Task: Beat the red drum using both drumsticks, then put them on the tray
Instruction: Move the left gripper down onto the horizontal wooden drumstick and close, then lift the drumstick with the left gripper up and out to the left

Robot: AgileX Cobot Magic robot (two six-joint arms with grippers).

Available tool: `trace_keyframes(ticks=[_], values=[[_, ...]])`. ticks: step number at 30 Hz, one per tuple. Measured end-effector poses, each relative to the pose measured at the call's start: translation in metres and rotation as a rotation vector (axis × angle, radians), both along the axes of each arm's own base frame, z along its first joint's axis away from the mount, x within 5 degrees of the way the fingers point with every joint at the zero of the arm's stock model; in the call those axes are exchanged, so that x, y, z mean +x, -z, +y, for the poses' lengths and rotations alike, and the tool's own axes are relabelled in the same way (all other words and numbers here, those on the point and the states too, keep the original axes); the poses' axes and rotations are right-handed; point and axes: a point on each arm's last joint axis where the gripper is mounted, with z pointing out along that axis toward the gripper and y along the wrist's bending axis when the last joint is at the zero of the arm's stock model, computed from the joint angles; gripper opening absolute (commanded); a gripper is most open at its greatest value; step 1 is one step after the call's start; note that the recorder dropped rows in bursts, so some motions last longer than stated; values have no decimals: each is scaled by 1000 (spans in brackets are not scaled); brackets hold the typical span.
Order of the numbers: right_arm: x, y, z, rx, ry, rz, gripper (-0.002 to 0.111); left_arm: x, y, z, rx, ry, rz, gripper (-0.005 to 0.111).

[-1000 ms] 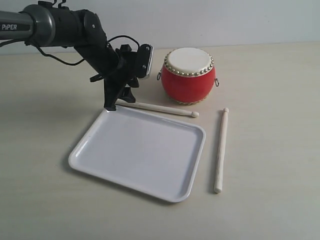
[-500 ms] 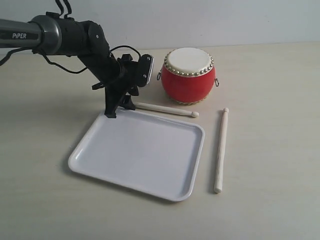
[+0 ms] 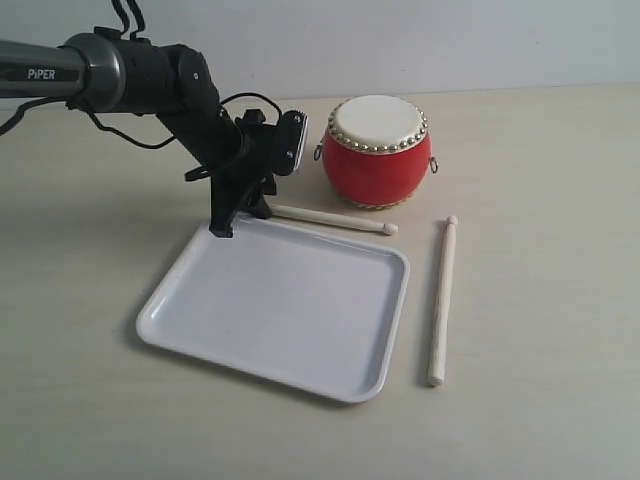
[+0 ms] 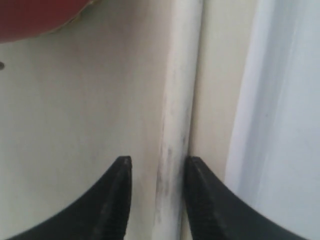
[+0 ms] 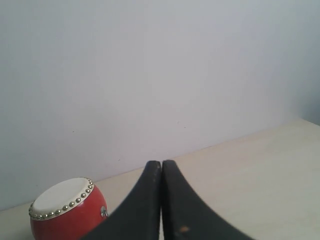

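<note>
The red drum with its cream skin stands at the back of the table, and its red side also shows in the left wrist view and the right wrist view. One drumstick lies between the drum and the white tray. My left gripper is down over that stick's butt end. In the left wrist view this gripper is open, its fingers astride the drumstick, with a gap on one side and the tray's rim alongside. The other drumstick lies right of the tray. My right gripper is shut and empty, out of the exterior view.
The pale wooden table extends to a light wall behind the drum. The left arm reaches in from the upper left, above the table.
The left arm has dropped lower and its gripper has settled around the butt end of the drumstick by the tray. In the last half second it barely moved.
</note>
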Motion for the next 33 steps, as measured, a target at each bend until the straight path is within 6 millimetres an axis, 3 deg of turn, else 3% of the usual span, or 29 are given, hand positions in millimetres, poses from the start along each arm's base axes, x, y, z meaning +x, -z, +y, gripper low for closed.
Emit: trace_keyframes(ticks=[9, 17, 22, 27, 33], values=[[0, 0, 0, 0, 0, 0, 0, -2, 2, 1, 11, 8, 17, 3], [0, 0, 0, 0, 0, 0, 0, -2, -6, 1, 12, 17, 11, 0], [0, 0, 0, 0, 0, 0, 0, -7, -44, 2, -7, 32, -17, 0], [0, 0, 0, 0, 0, 0, 0, -21, -101, 2, -106, 13, -38, 0], [0, 0, 0, 0, 0, 0, 0, -50, -171, 9, -236, -185, 43, 0]])
